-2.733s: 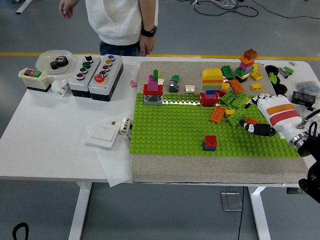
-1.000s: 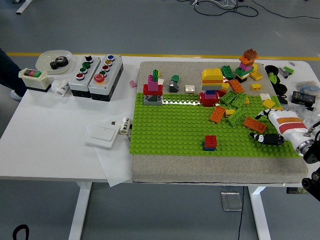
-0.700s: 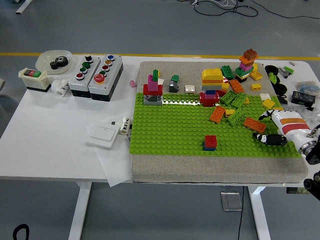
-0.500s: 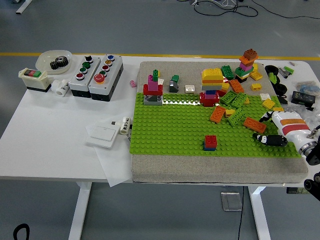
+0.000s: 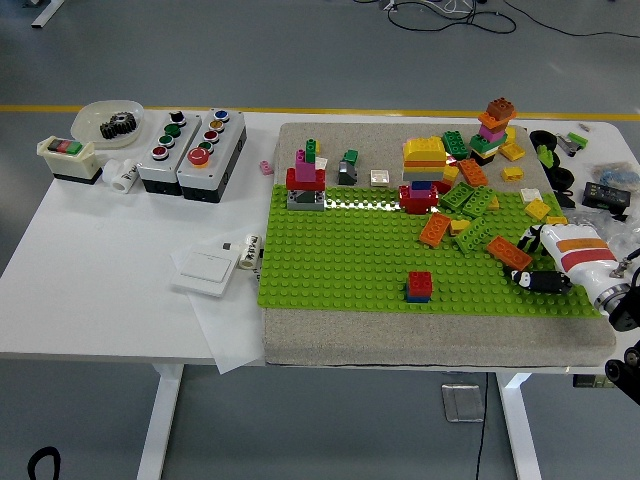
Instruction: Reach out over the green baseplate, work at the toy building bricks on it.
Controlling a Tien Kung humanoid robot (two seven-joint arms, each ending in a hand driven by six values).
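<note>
The green baseplate [image 5: 350,255] lies on a grey mat in the middle of the table. My right hand [image 5: 531,262], white with an orange stripe and black fingers [image 5: 541,282], rests at the plate's right edge, fingers spread and holding nothing. An orange brick [image 5: 508,251] lies flat just left of the fingertips. A red brick on a blue one [image 5: 420,286] stands alone near the front of the plate. At the back stand a small red, pink and green tower [image 5: 306,178], a yellow and orange stack [image 5: 424,160] and a pile of green and orange bricks [image 5: 465,200]. The left arm is out of view.
Another brick tower [image 5: 494,125] stands on the mat at the back right. Two button boxes [image 5: 190,150], a white dish with a gear [image 5: 108,120] and a white switch plate [image 5: 205,265] occupy the table's left. Small black parts [image 5: 610,190] lie at the far right.
The person at the far side has left. My right hand came down beside the orange brick, then barely moved over the last second.
</note>
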